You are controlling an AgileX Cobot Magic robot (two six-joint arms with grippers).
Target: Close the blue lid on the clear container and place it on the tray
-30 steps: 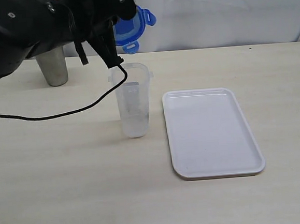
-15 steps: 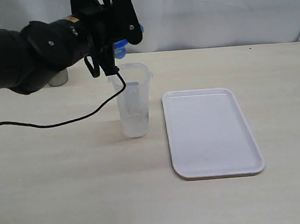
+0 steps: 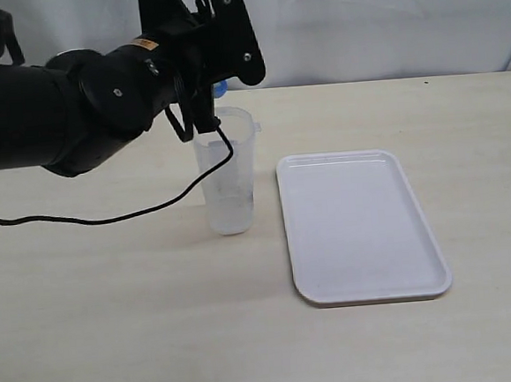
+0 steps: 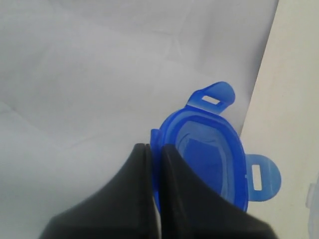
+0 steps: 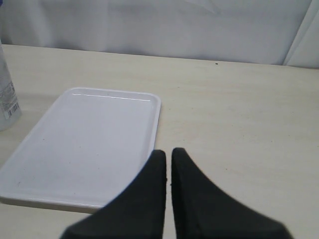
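Note:
The blue lid is held edge-on by my left gripper, which is shut on its rim. In the exterior view only a sliver of the blue lid shows behind the black left arm, just above the back rim of the clear container. The container stands upright and uncovered on the table, left of the white tray. My right gripper is shut on nothing, held well above table height, away from the tray; the container is at that view's edge.
A black cable hangs from the left arm and loops across the front of the container. A white cloth backdrop closes off the far edge of the table. The steel cup is hidden behind the left arm.
The left arm swung right and down, carrying the lid from clear view above the container to a spot mostly hidden just over its rim. The arm now covers the steel cup.

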